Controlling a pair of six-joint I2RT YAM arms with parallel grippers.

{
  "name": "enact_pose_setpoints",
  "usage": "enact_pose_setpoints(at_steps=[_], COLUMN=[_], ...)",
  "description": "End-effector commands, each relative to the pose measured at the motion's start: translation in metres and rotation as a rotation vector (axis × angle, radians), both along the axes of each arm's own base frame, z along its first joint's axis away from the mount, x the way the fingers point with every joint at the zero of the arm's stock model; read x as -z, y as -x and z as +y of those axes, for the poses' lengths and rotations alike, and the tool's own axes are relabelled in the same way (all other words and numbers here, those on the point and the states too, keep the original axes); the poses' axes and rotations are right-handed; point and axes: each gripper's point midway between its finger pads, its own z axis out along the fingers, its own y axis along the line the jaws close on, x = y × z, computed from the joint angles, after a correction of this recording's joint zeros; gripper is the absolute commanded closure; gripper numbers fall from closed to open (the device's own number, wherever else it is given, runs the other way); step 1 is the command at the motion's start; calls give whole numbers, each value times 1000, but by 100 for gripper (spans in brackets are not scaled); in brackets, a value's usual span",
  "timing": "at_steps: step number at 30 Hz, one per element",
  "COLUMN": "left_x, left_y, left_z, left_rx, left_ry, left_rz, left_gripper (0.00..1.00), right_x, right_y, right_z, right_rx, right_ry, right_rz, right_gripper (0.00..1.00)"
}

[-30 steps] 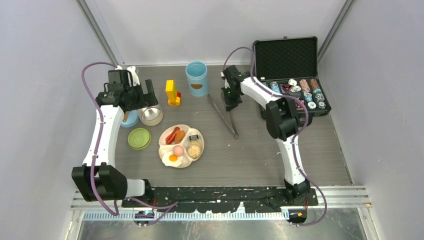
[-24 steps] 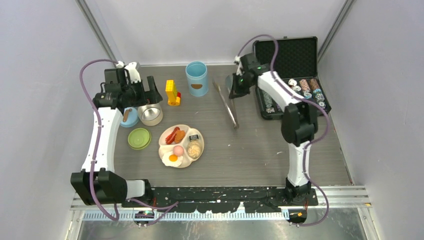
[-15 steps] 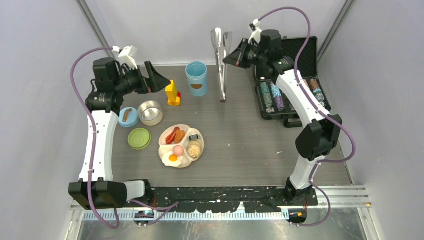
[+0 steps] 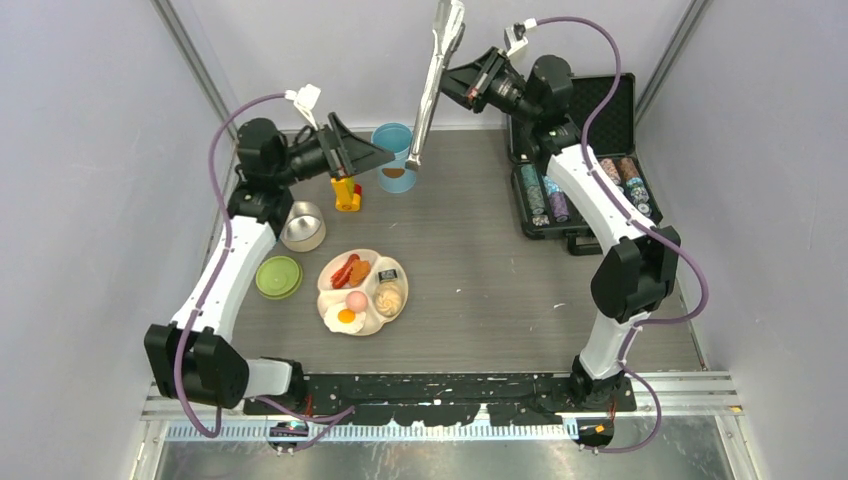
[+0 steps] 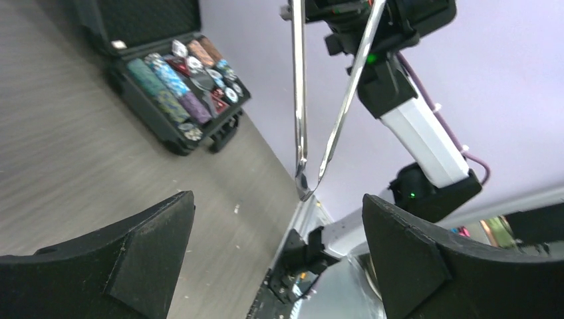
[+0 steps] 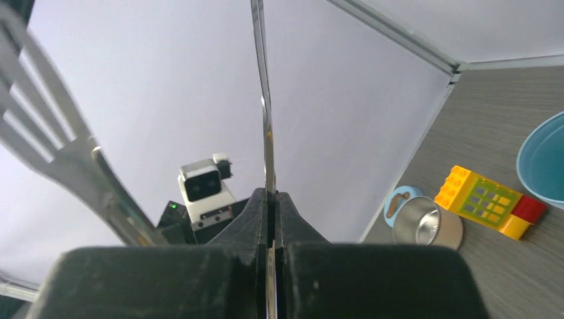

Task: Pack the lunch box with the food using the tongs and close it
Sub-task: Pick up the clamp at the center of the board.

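My right gripper [image 4: 455, 80] is raised high at the back and shut on one arm of the silver tongs [image 4: 432, 85], which hang tilted, joined end down. The right wrist view shows the pads clamping that thin arm [image 6: 265, 100]. My left gripper [image 4: 375, 155] is open, lifted off the table and aimed at the tongs' lower end [image 5: 304, 186]. Behind it stands the light-blue lunch box canister [image 4: 398, 178], partly hidden. The steel bowl [image 4: 302, 226] and green lid [image 4: 278, 277] sit at left. The blue lid [image 6: 399, 199] shows only in the right wrist view. Food lies on the cream plate [image 4: 335, 300].
A black case [image 4: 575, 110] of poker chips stands open at the back right. A yellow toy block [image 4: 345, 188] lies beside the canister. Grey walls close in the back and both sides.
The right arm has lifted the tongs off the table and high toward the back. The left arm has risen and swung right, its open gripper now pointing at the tongs.
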Motion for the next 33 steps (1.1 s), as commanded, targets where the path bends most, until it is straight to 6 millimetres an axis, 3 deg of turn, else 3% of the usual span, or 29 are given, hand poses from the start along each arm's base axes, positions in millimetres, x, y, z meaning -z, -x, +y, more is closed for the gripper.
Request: enact_pose_setpoints(at_steps=[1,6,9,12,24,33], left_x=[-18,-5,-8,-18,-29,-11], left_y=[21,23,22,25,12,-16], left_z=[-31,-53,-59,-65,-65,-64], left_rx=[140,179,199,225,185,73], left_ry=[97,143,199,239,334,374], left_rz=[-20,67,85,68,135,248], left_gripper=[0,0,1,8,34,44], right_x=[-25,-20,-16,-8,3,14], right_y=[11,20,31,37,59,50], right_z=[8,16,25,33,49,48], right_rx=[-48,-88,-114,-130,-176,-130], right_ry=[-116,-171,-177,-176,-195,-193], right_rz=[-30,7,0,7,-3,42], right_gripper=[99,100,99,99,100,100])
